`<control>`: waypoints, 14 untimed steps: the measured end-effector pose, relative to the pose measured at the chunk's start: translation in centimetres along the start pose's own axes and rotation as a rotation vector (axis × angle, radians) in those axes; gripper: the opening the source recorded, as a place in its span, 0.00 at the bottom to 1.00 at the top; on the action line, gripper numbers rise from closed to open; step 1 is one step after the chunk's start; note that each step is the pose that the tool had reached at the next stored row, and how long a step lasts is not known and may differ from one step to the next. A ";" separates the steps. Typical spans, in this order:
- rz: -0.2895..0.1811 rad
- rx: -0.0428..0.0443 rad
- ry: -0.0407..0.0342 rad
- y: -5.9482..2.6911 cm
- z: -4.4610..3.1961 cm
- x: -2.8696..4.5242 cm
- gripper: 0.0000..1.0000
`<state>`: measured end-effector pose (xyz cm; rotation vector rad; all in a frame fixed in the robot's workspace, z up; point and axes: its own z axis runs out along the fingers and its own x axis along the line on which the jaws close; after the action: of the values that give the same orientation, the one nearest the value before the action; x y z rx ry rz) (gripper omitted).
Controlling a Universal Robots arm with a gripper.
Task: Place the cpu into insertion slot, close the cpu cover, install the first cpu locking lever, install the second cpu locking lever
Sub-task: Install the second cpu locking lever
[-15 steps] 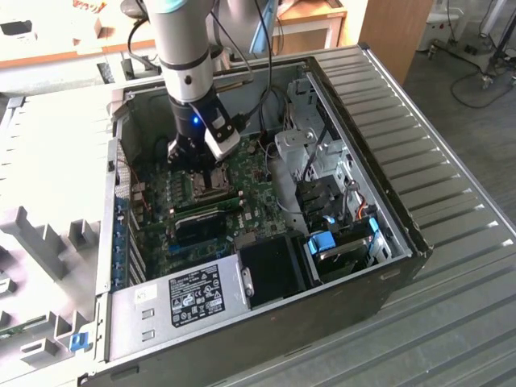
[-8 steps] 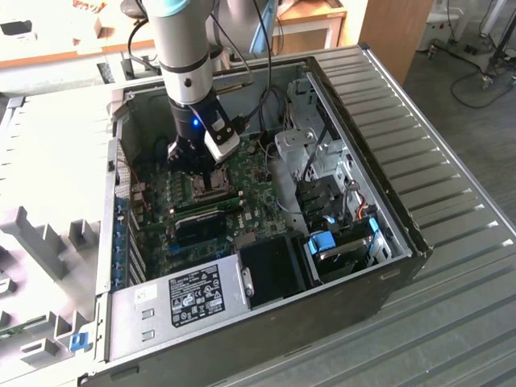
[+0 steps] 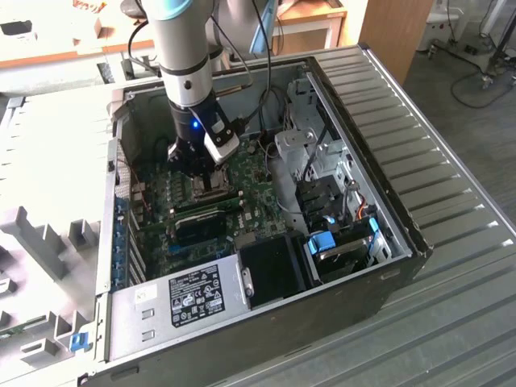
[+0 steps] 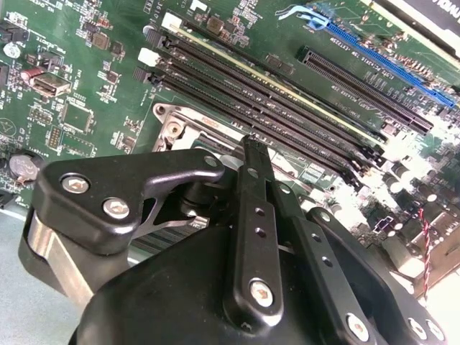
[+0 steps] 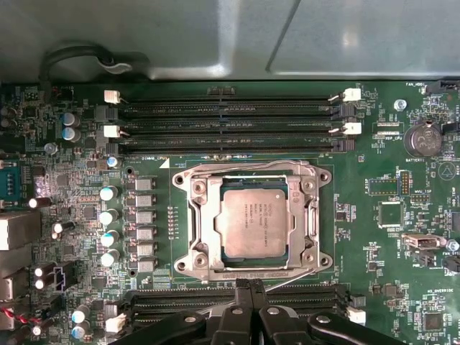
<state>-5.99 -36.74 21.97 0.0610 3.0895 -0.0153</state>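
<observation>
The arm stands nearly vertical inside the open computer case (image 3: 403, 242), its wrist pointing straight down at the green motherboard (image 3: 173, 193), with the gripper (image 3: 211, 187) lowered just over the socket area. In the second wrist view the black metal fingers (image 4: 253, 188) lie pressed together, their tips meeting with nothing between them, close above the socket frame's corner. In the first wrist view the cpu (image 5: 251, 228) sits flat in the insertion slot (image 5: 226, 253), its silvery-grey top dull and faintly printed, a dark margin of socket showing around it. The cpu cover (image 5: 199, 224), a thin stamped frame of bright metal with a square window, lies down around the chip, bolted corners at each end. Thin wire levers (image 5: 241, 167) run along the frame's edges; whether they are latched cannot be told. Long black memory slots (image 5: 230, 123) with white end clips lie parallel beside the socket, and small cylindrical capacitors (image 5: 109, 215) stand in a row on its other side.
</observation>
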 end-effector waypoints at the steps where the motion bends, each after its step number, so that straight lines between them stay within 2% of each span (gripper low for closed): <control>1: 0.000 0.0001 0.0001 0.00 0.00 0.00 0.11; 14: 0.000 0.0000 0.0000 0.01 0.26 0.01 0.11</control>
<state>-5.99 -36.74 21.71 0.0611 3.0895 -0.0153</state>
